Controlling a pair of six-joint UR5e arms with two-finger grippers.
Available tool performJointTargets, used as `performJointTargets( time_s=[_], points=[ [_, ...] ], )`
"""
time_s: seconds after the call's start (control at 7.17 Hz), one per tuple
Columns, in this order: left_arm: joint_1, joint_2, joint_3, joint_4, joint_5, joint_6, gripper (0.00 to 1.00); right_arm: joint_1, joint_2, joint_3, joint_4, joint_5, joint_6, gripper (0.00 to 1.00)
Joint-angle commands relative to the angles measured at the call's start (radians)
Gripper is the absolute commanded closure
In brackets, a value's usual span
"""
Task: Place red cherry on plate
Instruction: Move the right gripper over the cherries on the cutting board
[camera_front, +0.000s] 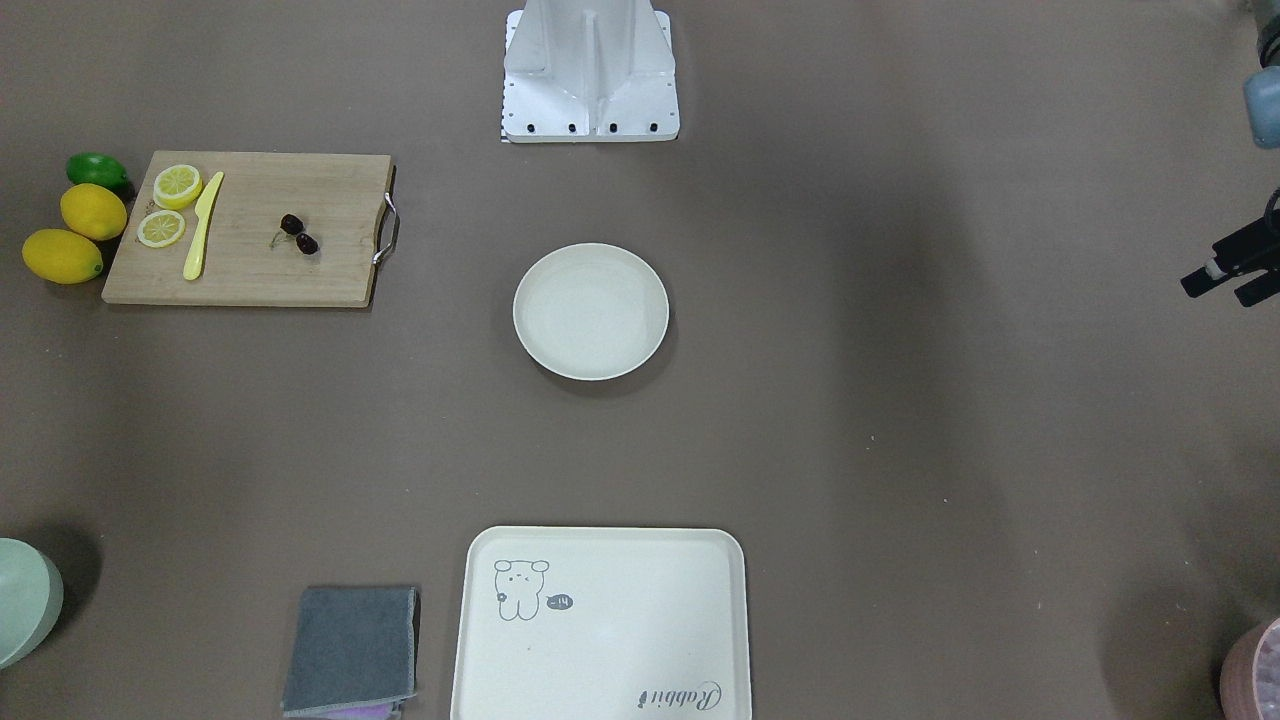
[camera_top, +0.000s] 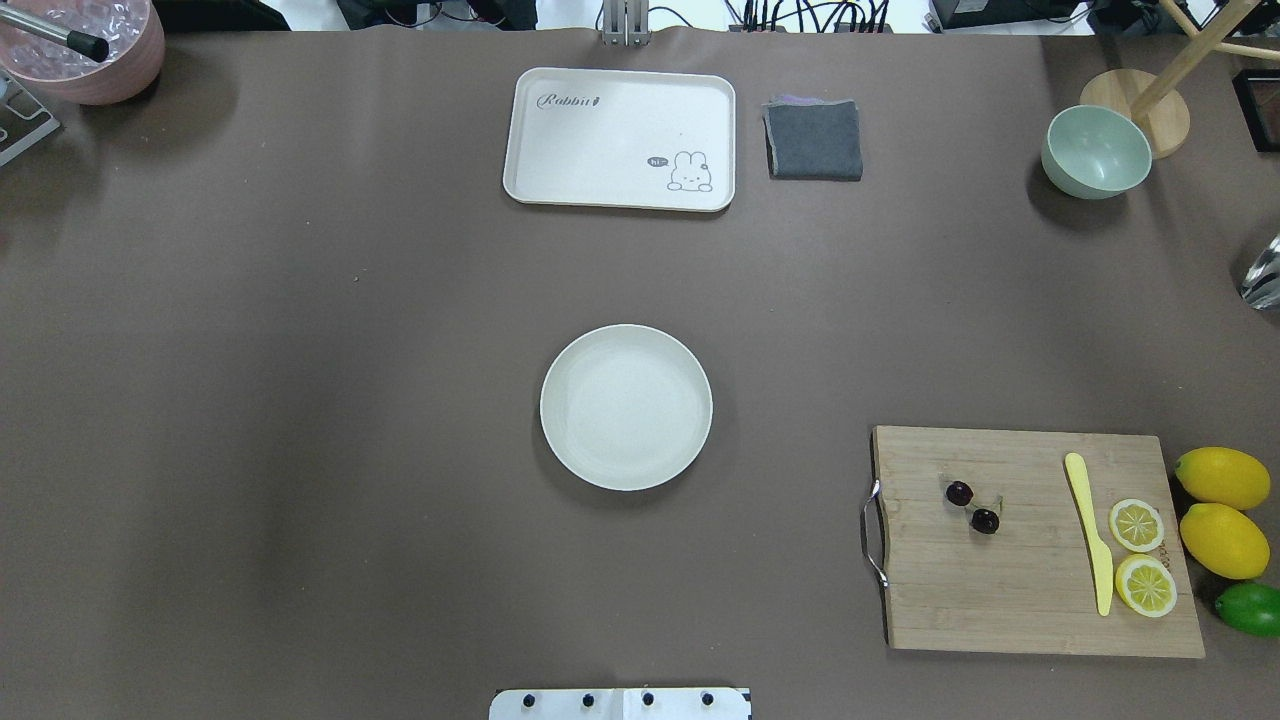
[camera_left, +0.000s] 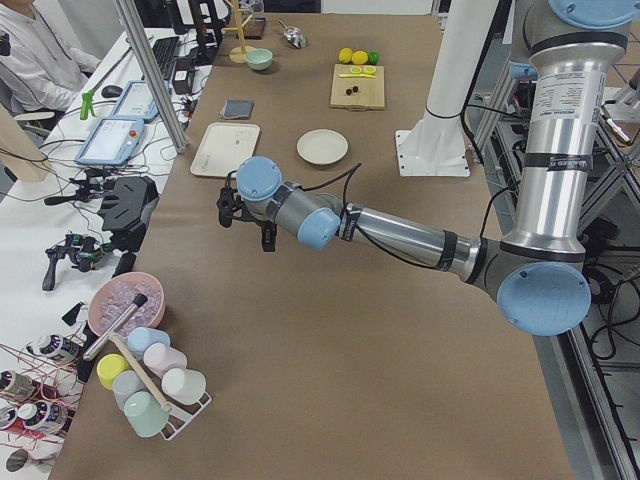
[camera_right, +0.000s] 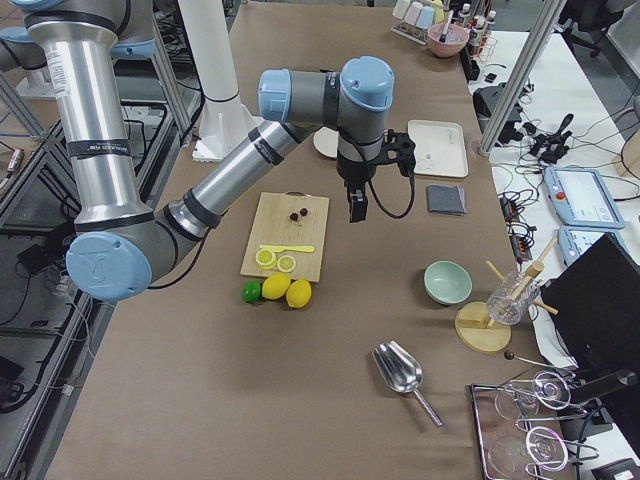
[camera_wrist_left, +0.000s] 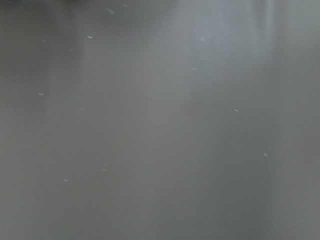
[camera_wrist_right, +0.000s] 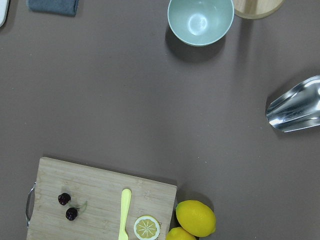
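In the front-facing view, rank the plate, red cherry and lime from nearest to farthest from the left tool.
1. plate, mid-table, nearest the left tool.
2. red cherry, on the cutting board.
3. lime, past the board's far end.

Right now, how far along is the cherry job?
Done: nothing yet. The plate is empty, and the red cherry lies on the cutting board. In hand: nothing. The right hand hangs above the table near the board without the cherry, and the left hand is off to the side. Left: grasp, carry and place.
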Motion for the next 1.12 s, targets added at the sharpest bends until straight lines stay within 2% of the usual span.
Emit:
performJointTargets(
  time_s=[0.0,0.42,0.56,0.98],
  points=[
    [0.0,0.017,-0.05,0.027,-0.003,0.0,0.01,-0.032,0.039,0.017,-0.005,-0.057,0.09,0.0],
    [0.0,0.051,-0.081,0.027,0.002,0.002,0.01,-0.139,0.028,0.137,-0.019,-0.051,0.25,0.0],
    [0.001,0.053,-0.08,0.027,0.003,0.002,0.02,-0.223,0.027,0.199,-0.017,-0.052,0.366,0.0],
    [0.0,0.071,-0.084,0.025,0.008,0.002,0.02,-0.429,0.028,0.279,-0.008,-0.048,0.494,0.0]
  ],
)
